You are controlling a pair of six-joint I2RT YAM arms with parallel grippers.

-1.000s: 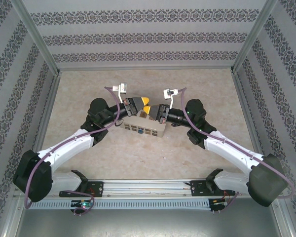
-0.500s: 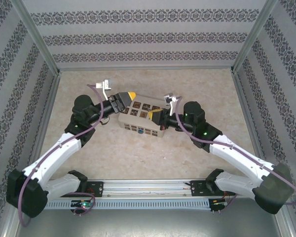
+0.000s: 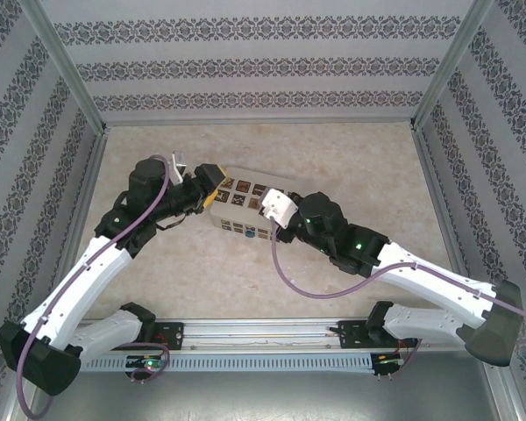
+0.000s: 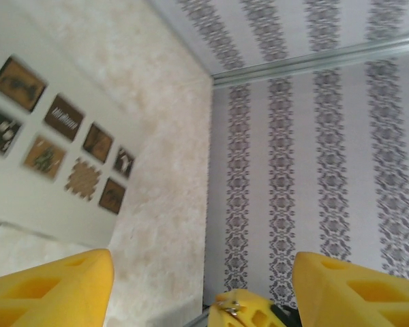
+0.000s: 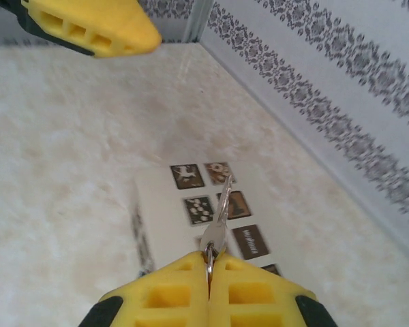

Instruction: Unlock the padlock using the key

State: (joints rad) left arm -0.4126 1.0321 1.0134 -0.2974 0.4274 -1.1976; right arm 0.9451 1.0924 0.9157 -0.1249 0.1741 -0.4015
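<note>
The tiny blue padlock (image 3: 248, 232) shows as a small spot on the near face of the cream box with brown tiles (image 3: 238, 200). My right gripper (image 5: 209, 262) is shut on the silver key (image 5: 218, 211). The key's blade points left, above the box top (image 5: 160, 204). From above, the right wrist (image 3: 279, 209) hangs over the box's right half and covers its fingers. My left gripper (image 4: 203, 264) is wide open and holds nothing. It hovers at the box's back-left corner (image 3: 210, 178). One of its yellow fingers (image 5: 88, 26) appears at the top of the right wrist view.
Patterned walls (image 3: 263, 66) enclose the beige table (image 3: 333, 158) on three sides, with metal corner posts (image 3: 66, 70). The tips of the right gripper (image 4: 249, 310) with the key ring show low in the left wrist view. Bare table surrounds the box.
The left gripper has drawn back from over the box to its back-left corner. The right arm has turned its wrist, keeping the key over the box.
</note>
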